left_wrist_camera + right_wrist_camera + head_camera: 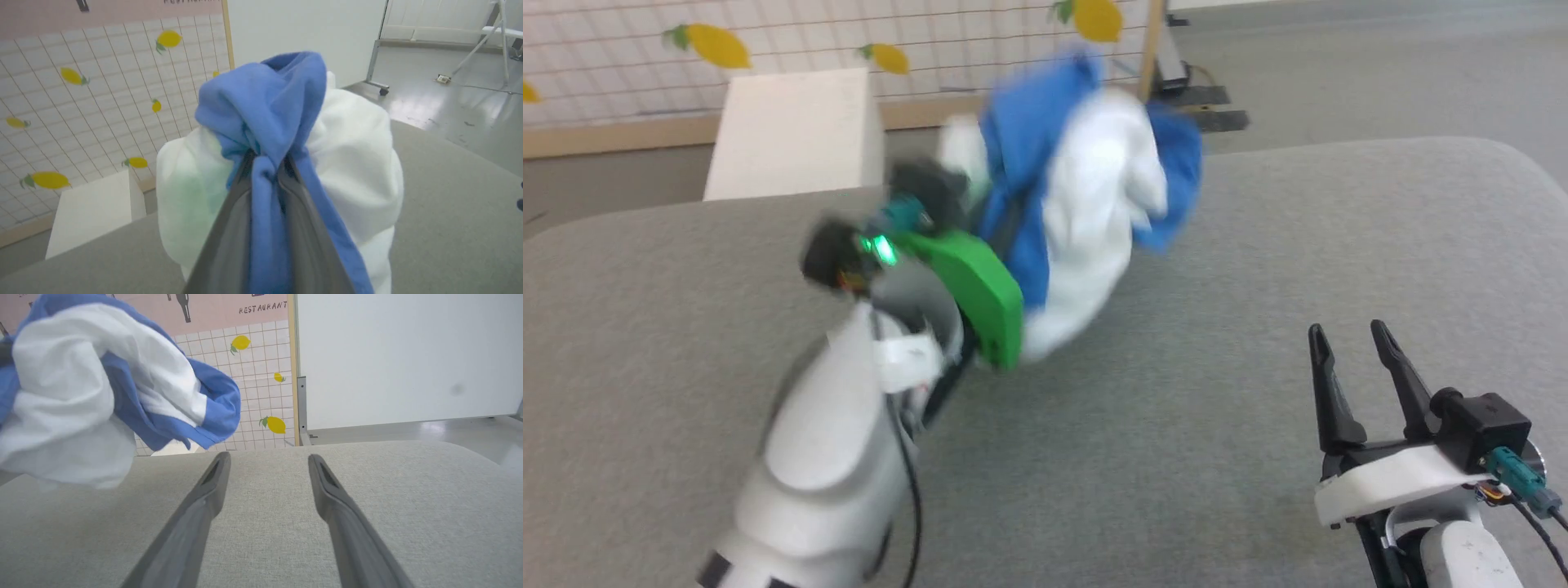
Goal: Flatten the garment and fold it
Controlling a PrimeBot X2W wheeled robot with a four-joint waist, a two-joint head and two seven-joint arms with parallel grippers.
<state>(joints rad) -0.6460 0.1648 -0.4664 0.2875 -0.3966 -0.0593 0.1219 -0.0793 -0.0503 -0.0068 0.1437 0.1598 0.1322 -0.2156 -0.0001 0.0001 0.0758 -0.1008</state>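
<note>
The garment point(1094, 204), a white shirt with bright-blue sleeves, hangs bunched in the air above the grey padded table point(1258, 245). My left gripper point(267, 157) is shut on a blue fold of it, with white cloth bulging around the fingers. In the head view that arm rises from the lower left and its fingertips are buried in the cloth. The bundle point(94, 392) also hangs at the upper left of the right wrist view. My right gripper point(1347, 335) stands open at the lower right, well above the table point(265, 522), apart from the garment.
A white box point(792, 131) stands on the floor beyond the table's far left edge, in front of a lemon-patterned tiled wall point(849, 41). A wooden post point(1150, 49) and a dark stand base point(1201, 106) lie past the far edge.
</note>
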